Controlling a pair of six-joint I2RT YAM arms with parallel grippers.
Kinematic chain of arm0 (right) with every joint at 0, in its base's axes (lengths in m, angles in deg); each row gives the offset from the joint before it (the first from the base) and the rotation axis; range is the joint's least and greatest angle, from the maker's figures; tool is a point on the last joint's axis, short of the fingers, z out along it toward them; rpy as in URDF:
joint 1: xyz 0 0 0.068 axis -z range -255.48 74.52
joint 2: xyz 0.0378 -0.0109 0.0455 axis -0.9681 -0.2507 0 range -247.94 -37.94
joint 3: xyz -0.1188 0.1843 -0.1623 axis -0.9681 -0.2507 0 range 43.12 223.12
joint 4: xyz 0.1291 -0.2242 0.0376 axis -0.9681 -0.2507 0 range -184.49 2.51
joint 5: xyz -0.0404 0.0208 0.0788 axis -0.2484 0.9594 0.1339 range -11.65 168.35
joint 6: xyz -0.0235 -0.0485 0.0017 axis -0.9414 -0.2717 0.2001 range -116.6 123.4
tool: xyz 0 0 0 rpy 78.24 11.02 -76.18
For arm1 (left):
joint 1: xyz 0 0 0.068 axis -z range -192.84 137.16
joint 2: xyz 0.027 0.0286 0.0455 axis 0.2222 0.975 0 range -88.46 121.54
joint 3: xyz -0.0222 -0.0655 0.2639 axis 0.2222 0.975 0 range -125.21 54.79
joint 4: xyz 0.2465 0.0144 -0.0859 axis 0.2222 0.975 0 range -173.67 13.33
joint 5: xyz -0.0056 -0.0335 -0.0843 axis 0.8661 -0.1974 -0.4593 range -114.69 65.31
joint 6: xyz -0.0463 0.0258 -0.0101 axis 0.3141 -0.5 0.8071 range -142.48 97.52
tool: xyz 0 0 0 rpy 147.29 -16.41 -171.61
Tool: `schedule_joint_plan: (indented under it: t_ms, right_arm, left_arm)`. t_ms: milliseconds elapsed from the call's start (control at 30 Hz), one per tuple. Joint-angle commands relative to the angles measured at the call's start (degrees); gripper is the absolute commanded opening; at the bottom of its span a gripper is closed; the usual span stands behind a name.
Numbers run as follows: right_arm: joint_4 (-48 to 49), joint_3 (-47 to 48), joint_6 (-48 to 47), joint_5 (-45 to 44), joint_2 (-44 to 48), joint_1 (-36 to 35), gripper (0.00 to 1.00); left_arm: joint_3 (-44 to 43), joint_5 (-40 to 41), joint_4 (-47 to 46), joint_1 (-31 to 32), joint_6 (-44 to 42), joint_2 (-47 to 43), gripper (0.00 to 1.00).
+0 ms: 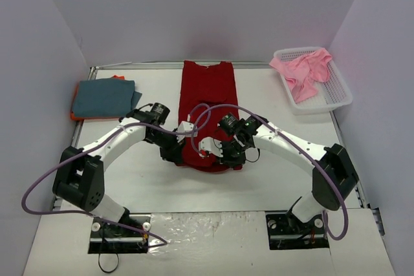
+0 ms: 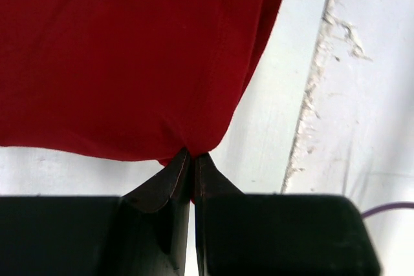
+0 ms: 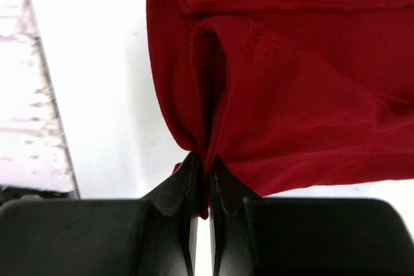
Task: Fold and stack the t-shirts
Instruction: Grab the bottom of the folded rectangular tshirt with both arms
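I had both pincers, left gripper (image 2: pixel 192 159) and right gripper (image 3: pixel 206 163), clamped on the near hem corners of the dark red t-shirt (image 1: pixel 208 105), stretching away ahead. Its fold looked half done. Beyond my left lay the folded teal-blue t-shirt (image 1: pixel 103 97); beyond my right, the pink t-shirt (image 1: pixel 303 71) waited in the basket (image 1: pixel 339 92). Nothing blocked me.

We are seeing a plain dark red cloth t-shirt (image 1: pixel 208 98), a folded teal-blue cloth t-shirt (image 1: pixel 103 97) and a crumpled light pink cloth t-shirt (image 1: pixel 303 71) lying in a white plastic lattice basket (image 1: pixel 337 92).
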Motion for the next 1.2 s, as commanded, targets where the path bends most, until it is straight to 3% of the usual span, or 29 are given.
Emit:
schedule_joint_plan:
  t_ms: [0, 333, 667, 900, 1167]
  right_arm:
    - [-9.9, 2.5, -0.2, 4.5, 1.7, -0.1, 0.0]
    - [-16.7, 3.3, -2.3, 8.6, 3.2, -0.2, 0.0]
    - [-17.7, 6.3, -4.8, 11.1, 3.4, 0.5, 0.0]
    - [-17.6, 7.8, -7.2, 9.8, 3.3, 2.9, 0.0]
    - [-16.6, 11.9, -10.5, 8.3, 1.2, 7.4, 0.0]
  left_arm:
    - [-1.4, -2.1, 7.3, 3.0, -7.4, -2.2, 0.02]
    - [-4.3, -7.0, 20.1, 4.9, -20.1, -3.7, 0.02]
    - [-6.1, -11.1, 19.9, 4.7, -20.2, -5.7, 0.03]
    - [-11.4, -7.1, 23.1, 4.2, -22.7, -2.7, 0.02]
    - [-15.4, -5.1, 20.0, 1.6, -21.0, -0.8, 0.02]
